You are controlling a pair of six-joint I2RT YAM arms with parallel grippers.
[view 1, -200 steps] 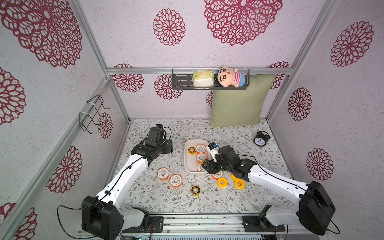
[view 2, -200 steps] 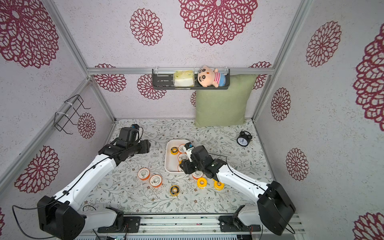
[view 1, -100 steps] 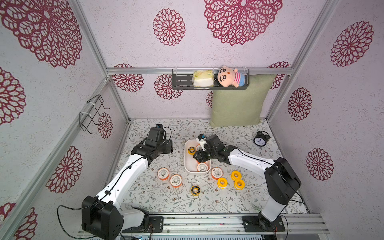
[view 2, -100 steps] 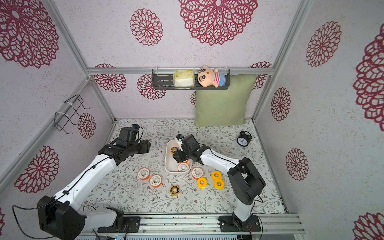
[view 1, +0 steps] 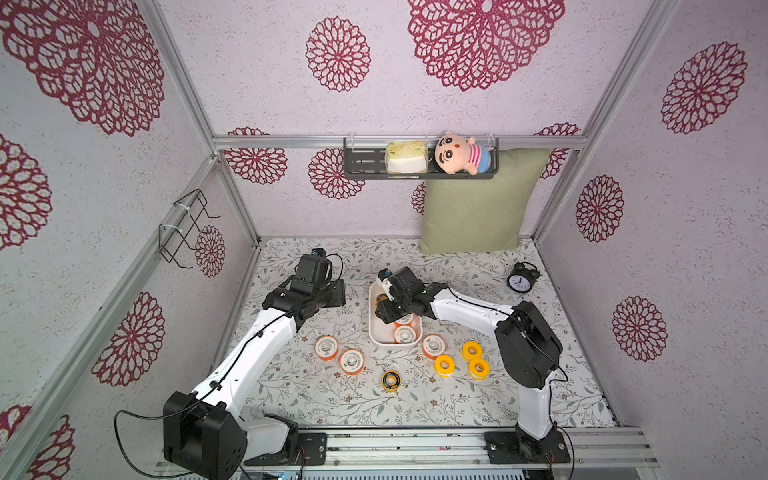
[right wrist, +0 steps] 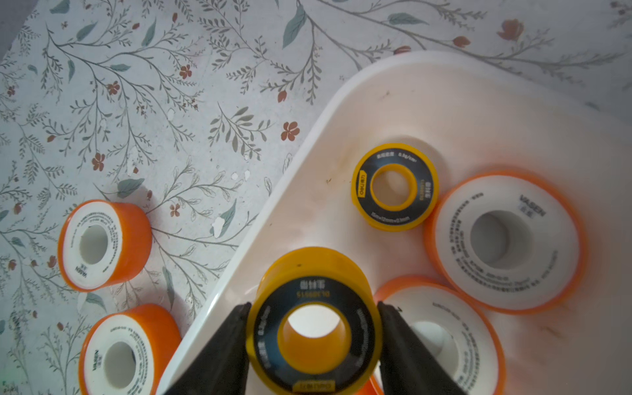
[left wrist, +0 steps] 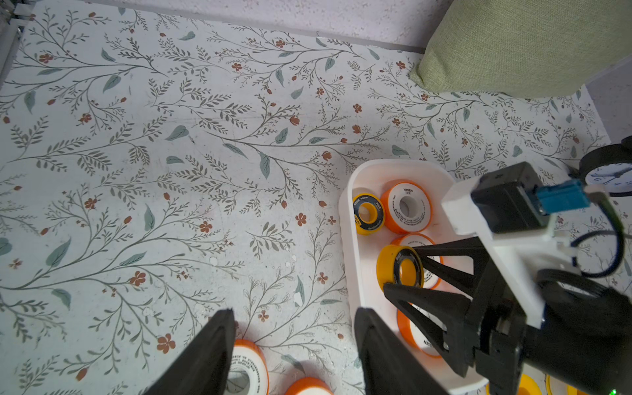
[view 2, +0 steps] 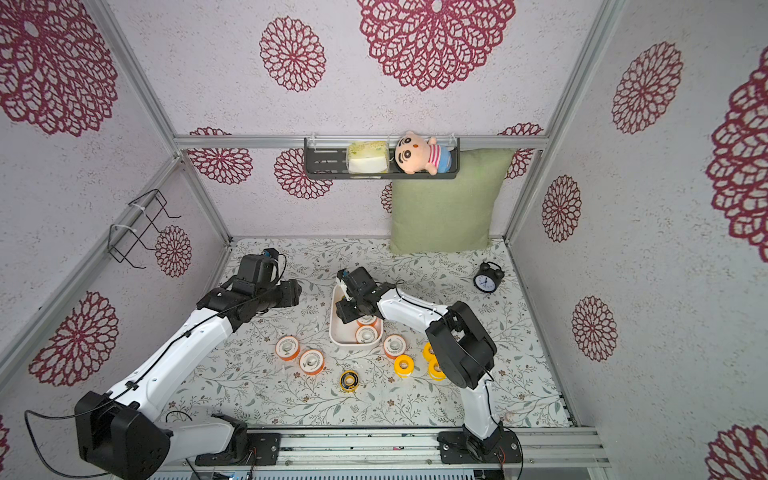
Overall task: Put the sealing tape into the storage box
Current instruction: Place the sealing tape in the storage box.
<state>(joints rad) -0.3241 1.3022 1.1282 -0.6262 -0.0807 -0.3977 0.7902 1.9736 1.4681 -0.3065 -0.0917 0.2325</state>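
Tape: four rolls point(right wrist: 506, 239) in box point(view 1: 371, 328), fifth black-faced roll point(right wrist: 313, 273) clamped in right hand point(right wrist: 313, 318) over it, seven left on surface point(view 1: 332, 395); left hand point(left wrist: 294, 314) parted, empty.

My left arm point(view 1: 249, 353) stretches from the lower left of the frame up toward the centre in both top views, bent sharply at the elbow, wrist pitched down. My left gripper point(left wrist: 294, 311) hangs with its fingers parted and nothing between them. My right arm point(view 1: 469, 311) rises from the lower right, folds sharply at the elbow and reaches left to mid-frame, wrist pitched down. There my right gripper point(right wrist: 313, 307) pinches a roll point(right wrist: 309, 270) by its rim, one finger on each side.
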